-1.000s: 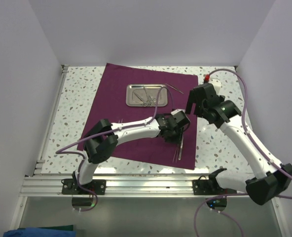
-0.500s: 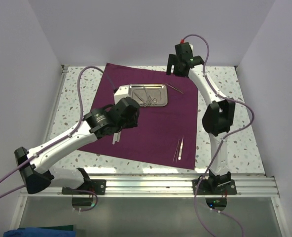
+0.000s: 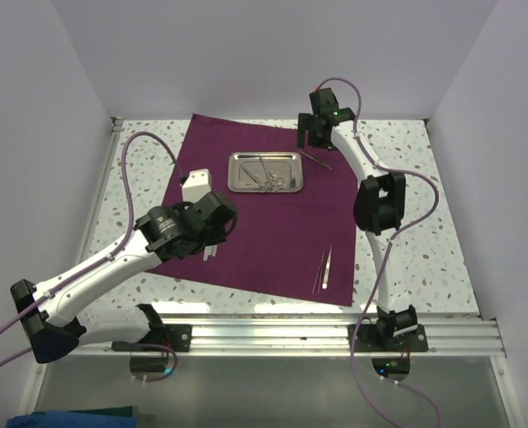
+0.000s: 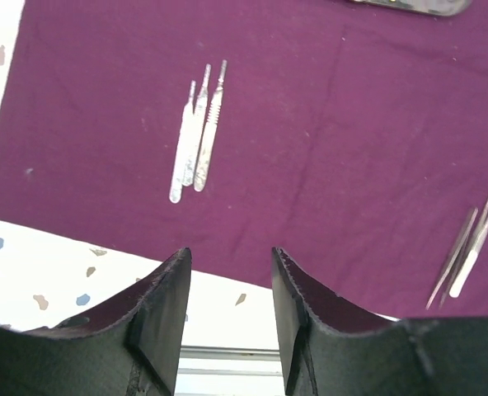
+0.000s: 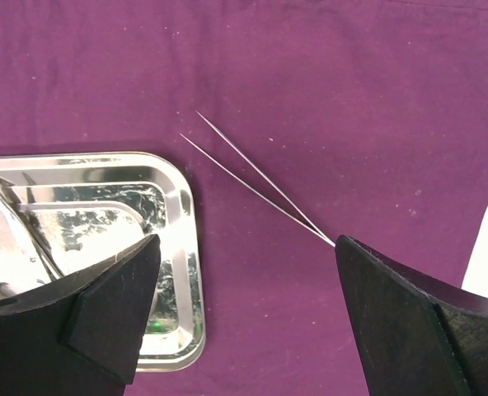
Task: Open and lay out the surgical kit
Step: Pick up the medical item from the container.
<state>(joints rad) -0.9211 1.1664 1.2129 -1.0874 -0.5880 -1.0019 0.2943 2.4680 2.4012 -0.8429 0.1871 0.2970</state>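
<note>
A robotics lab test cell, by the look of it: plain white panels (image 3: 273, 53) box in a speckled table (image 3: 424, 267) on three sides. Two white-and-black arms, the left arm (image 3: 103, 267) and the right arm (image 3: 371, 201), are bolted to an aluminium rail (image 3: 273, 336) along its near edge (purple cables (image 3: 144, 135) loop off them).

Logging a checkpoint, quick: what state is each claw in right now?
Left claw: open, holding nothing.
Right claw: open, empty, over thin silver tweezers lying on the dark purple cloth.
</note>
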